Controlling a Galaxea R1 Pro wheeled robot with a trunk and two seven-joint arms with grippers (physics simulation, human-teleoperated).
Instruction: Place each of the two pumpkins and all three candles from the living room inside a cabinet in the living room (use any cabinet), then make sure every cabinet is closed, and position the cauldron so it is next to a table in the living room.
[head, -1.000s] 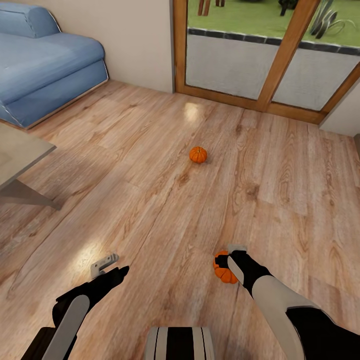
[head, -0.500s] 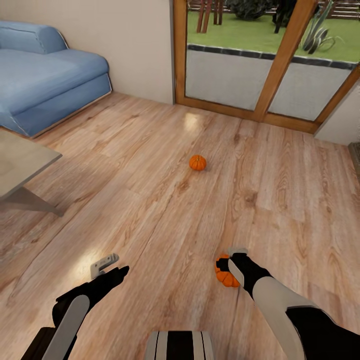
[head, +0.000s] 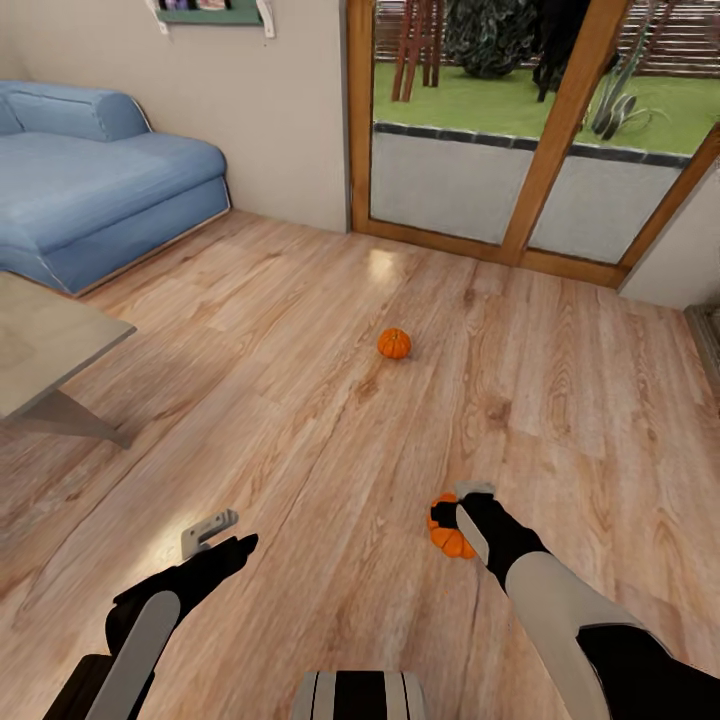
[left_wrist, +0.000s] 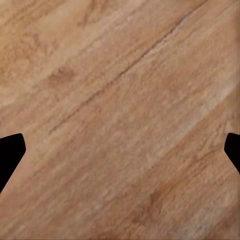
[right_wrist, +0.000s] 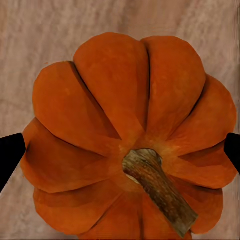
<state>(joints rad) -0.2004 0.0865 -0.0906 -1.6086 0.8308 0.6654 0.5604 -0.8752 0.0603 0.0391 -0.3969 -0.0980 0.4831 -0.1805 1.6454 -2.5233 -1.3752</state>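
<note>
My right gripper (head: 458, 505) is closed around one pumpkin (right_wrist: 131, 137) above the floor (head: 300, 420); my left gripper (head: 215, 532) hangs wide, empty. The other pumpkin (head: 394, 343) sits mid-floor, toward the glass doors (head: 520, 140).

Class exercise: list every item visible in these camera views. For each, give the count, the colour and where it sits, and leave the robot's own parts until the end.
Pumpkins: 2, orange; far pumpkin on the floor mid-room, near pumpkin between the right hand's fingers.
Sofa: 1, blue; against the wall at far left.
Table: 1, grey top; left edge of the head view.
Glass doors: brown wooden frames; far wall, garden beyond.
Wall shelf: 1, green; above the sofa.
Floor: light brown wood planks.
Left hand: 1, black with pale fingers; open above bare floor.
Right hand: 1, black; around the near pumpkin.
</note>
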